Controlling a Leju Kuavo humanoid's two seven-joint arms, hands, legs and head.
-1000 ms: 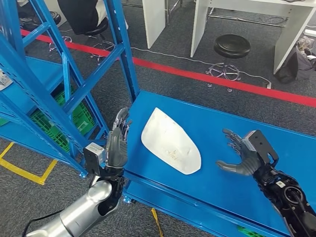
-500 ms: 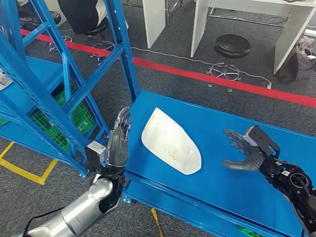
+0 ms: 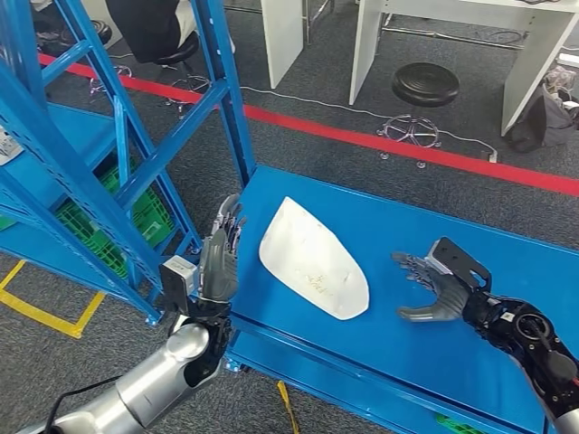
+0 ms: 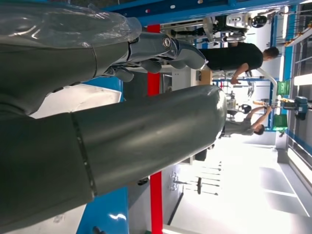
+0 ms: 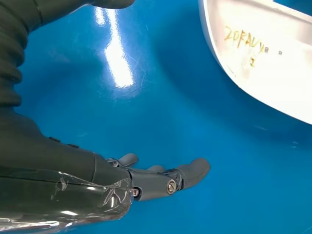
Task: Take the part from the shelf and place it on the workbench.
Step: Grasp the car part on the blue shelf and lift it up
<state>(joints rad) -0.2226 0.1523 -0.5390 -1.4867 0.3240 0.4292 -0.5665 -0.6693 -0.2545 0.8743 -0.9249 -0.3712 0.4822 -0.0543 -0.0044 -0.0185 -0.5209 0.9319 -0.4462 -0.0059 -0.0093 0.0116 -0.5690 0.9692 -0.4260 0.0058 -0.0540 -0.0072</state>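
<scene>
I see my left hand [image 3: 217,262] at the bench's [image 3: 410,353] near-left edge, just beside the part, its fingers [image 3: 225,220] straight, slightly apart and gripping nothing. My right hand [image 3: 437,285] hovers over the bench on the part's other side, a little apart from it, palm down, fingers [image 3: 410,265] spread toward the part and empty; in the right wrist view its fingers [image 5: 173,178] reach out flat above the blue surface.

The part [image 3: 313,258], a white shell, lies flat on the bench between my two hands, touching neither. Its long axis runs diagonally, from the bench's far-left corner toward its near edge; the broader squared end lies nearer the shelf [image 3: 102,154], the rounded narrower end nearer my right hand. Yellowish handwriting marks it near the rounded end.

Beyond the part, low inside the blue shelf, sit green crates [image 3: 147,217]; I cannot tell what they hold.
</scene>
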